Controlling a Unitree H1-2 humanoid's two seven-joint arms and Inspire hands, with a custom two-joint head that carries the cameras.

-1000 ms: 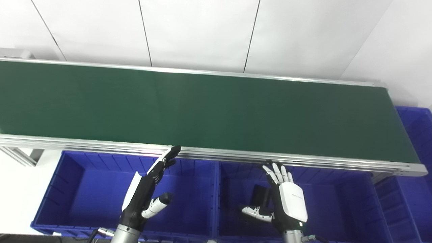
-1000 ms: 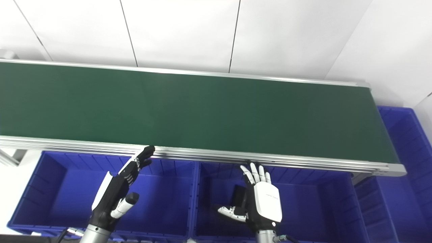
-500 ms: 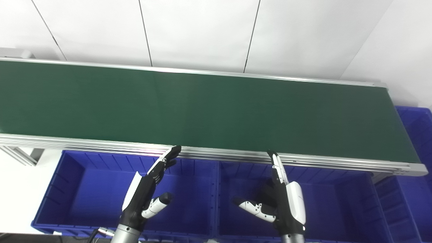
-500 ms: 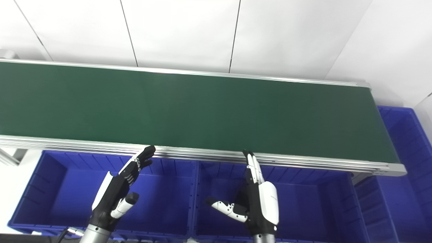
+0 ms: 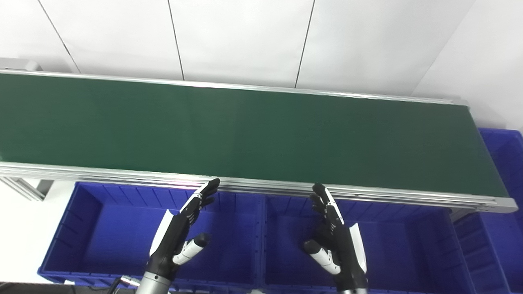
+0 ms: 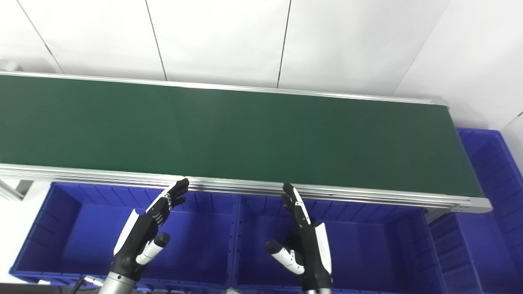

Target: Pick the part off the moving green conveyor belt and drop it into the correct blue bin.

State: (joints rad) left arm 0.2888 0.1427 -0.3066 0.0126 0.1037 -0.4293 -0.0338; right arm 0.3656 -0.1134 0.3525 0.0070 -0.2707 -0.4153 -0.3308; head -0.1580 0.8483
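Hands, left (image 5: 175,241) and right (image 5: 337,249) (wrist cut off), splayed, empty, over bins (image 5: 102,228).

White wall panels (image 5: 237,38) w/ dark seams sit behind everything; a white floor patch (image 5: 22,228) shows lower left of the panels.

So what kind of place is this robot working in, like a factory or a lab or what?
Most likely a sorting station in a factory or test lab: a long green conveyor belt with aluminium rails, blue bins lined up below its near edge, and plain white wall panels behind.
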